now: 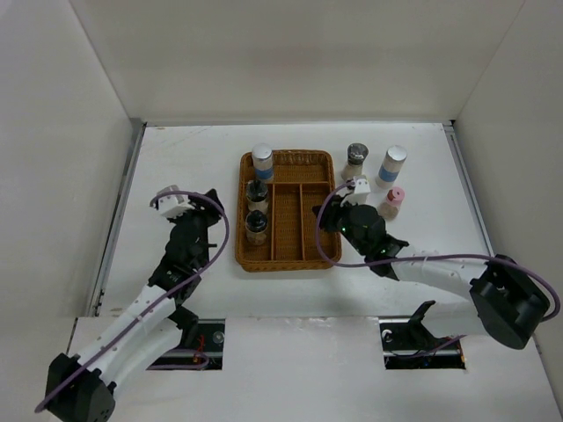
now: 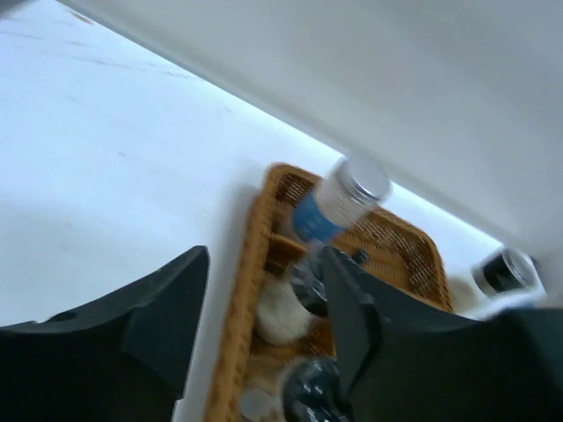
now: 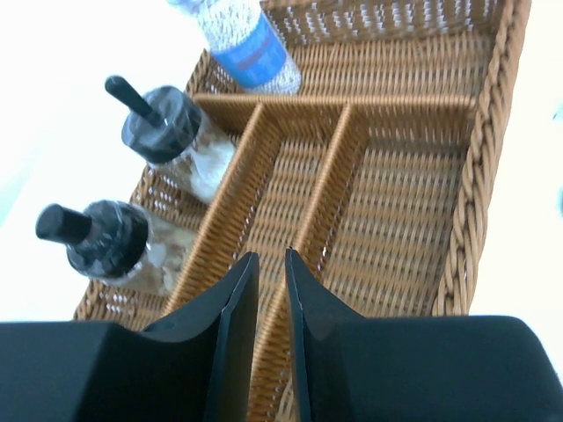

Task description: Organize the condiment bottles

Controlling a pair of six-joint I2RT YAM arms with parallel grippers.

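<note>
Three bottles stand in the left column of the wicker tray [image 1: 286, 211]: a white-and-blue one with a silver cap [image 1: 262, 161] and two dark-capped ones [image 1: 257, 192] [image 1: 256, 226]. Right of the tray stand a dark-grey-capped bottle [image 1: 356, 159], a white-and-blue bottle [image 1: 392, 164] and a pink-capped bottle [image 1: 392, 201]. My left gripper [image 2: 264, 299] is open and empty, left of the tray [image 2: 242, 299]. My right gripper [image 3: 271, 259] has its jaws nearly together and empty, above the tray's dividers; in the top view it [image 1: 345, 211] is at the tray's right edge.
White walls close in the table on the left, back and right. The tray's middle and right compartments [image 3: 396, 202] hold nothing. The right wrist view shows the blue-labelled bottle [image 3: 251, 48] and both dark-capped bottles [image 3: 171, 132] [image 3: 106, 242] at the left.
</note>
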